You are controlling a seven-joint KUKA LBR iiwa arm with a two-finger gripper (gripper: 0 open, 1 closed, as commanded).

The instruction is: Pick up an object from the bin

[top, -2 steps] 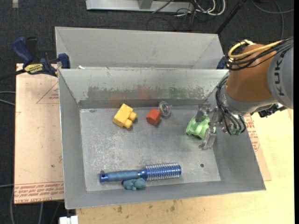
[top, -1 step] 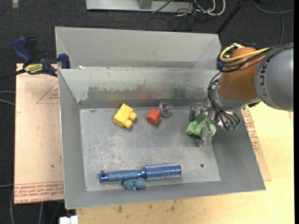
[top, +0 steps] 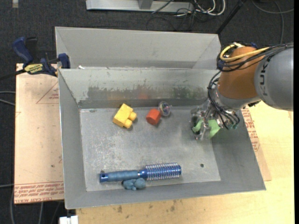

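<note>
My gripper [top: 202,126] is low at the right side of the bin, under the orange cover. A small bright green thing [top: 211,127] shows between and beside its fingers, close to the right wall. Whether the fingers clamp it I cannot make out. To the left, near the back wall, lie a small shiny round thing [top: 165,108], a red block [top: 153,117] and a yellow block [top: 124,115].
A blue hairbrush [top: 140,173] lies along the front of the bin with a small blue-grey lump [top: 133,185] beside its handle. The arm comes in over the right rim.
</note>
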